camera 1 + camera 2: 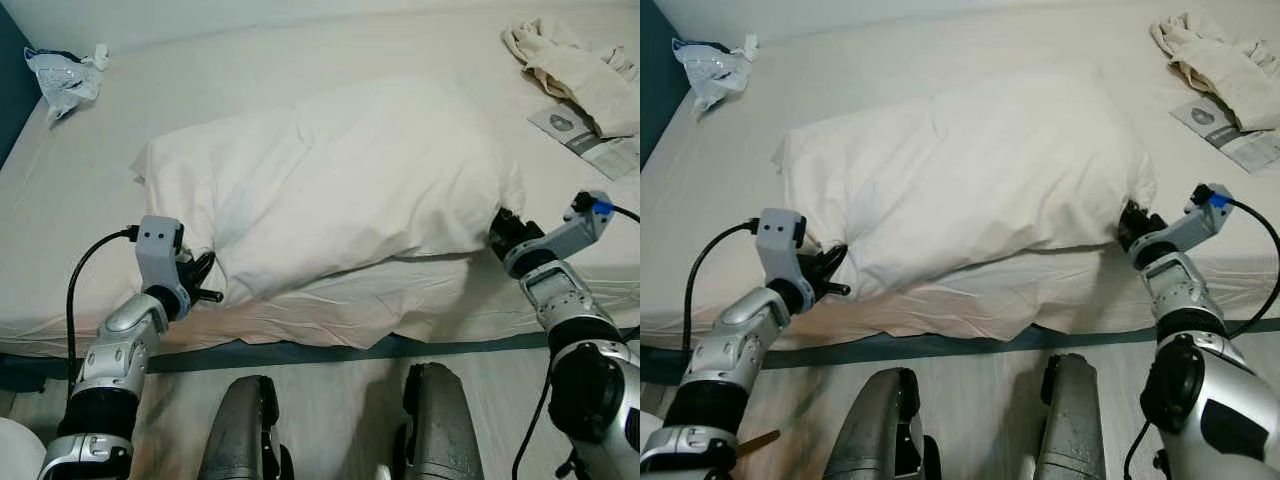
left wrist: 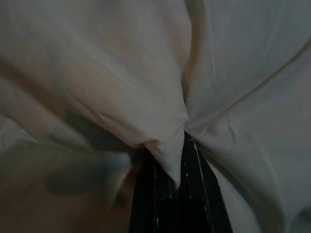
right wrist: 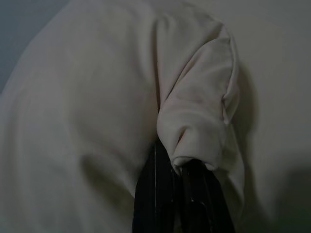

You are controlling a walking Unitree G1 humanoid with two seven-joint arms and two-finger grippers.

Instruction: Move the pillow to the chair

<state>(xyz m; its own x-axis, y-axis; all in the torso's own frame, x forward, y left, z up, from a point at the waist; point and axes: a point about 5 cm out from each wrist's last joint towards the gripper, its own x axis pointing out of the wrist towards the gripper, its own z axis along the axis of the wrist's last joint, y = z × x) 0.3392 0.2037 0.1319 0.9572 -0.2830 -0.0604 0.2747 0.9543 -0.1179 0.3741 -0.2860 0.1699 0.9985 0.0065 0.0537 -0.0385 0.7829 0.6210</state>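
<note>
**STEP IN HAND: TWO-POINT GRASP ON PILLOW, LIFT PENDING**

Pillow (image 1: 330, 185): white, lying flat across the bed (image 1: 90, 180), near the front edge, between both arms. Not yet lifted clear, by the look of it.

Left gripper (image 1: 205, 281): at the pillow's near left corner, touching the fabric. Left wrist view: a fold of pillowcase drawn down between the black fingers (image 2: 165, 204), pinched tight.

Right gripper (image 1: 1127, 226): at the pillow's near right corner. Right wrist view: a bunched corner of cloth clamped between the fingers (image 3: 150, 194), pressed together on it.

Elsewhere on the bed, well apart from the pillow: crumpled plastic bag (image 1: 62, 78) at far left; heap of cloth (image 1: 575, 70) and a leaflet (image 1: 590, 140) at far right.

Judged stage: grasp complete on both sides, transport not begun. Chair location unknown from these views.

Next move, as judged:
- Raise both arms together, evenly, to keep the pillow level.
- Hold both pinches firm; only fabric held, so slip possible.
- Clear the bed edge, then turn to find the chair.
</note>
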